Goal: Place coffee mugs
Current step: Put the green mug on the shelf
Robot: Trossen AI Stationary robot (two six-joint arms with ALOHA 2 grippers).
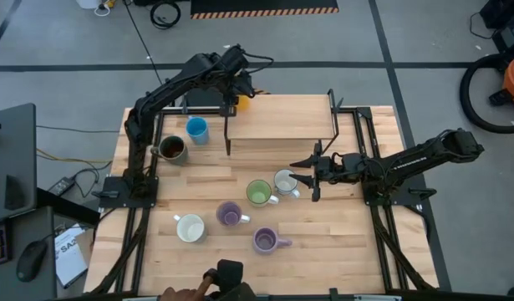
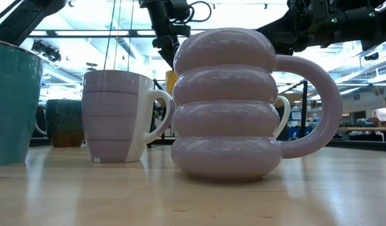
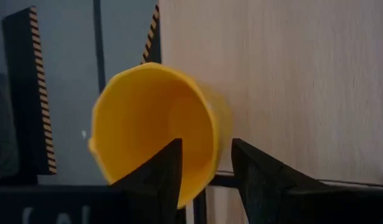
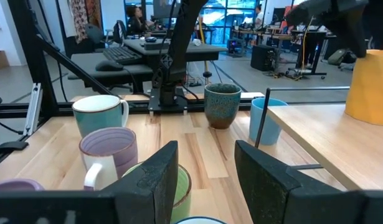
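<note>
The orange mug stands at the left far corner of a raised wooden shelf, and my left gripper is opening on its rim from above. The right wrist view shows the orange mug upright on the shelf top. My right gripper hovers open just right of a white mug and the green mug, touching neither. On the table stand the blue mug, the dark mug, two pale purple mugs and a teal mug with a white inside. My left gripper is letting go of the orange mug's wall at the rim, one finger inside the mug and the other outside. It comes from above, pointing down. The mug stays upright, its base on the shelf's left far corner.
The shelf stands on thin black legs over the table's far middle, and its top is bare wood to the right of the orange mug. A person's hand shows at the near edge. In the low view a ribbed purple mug fills the foreground.
</note>
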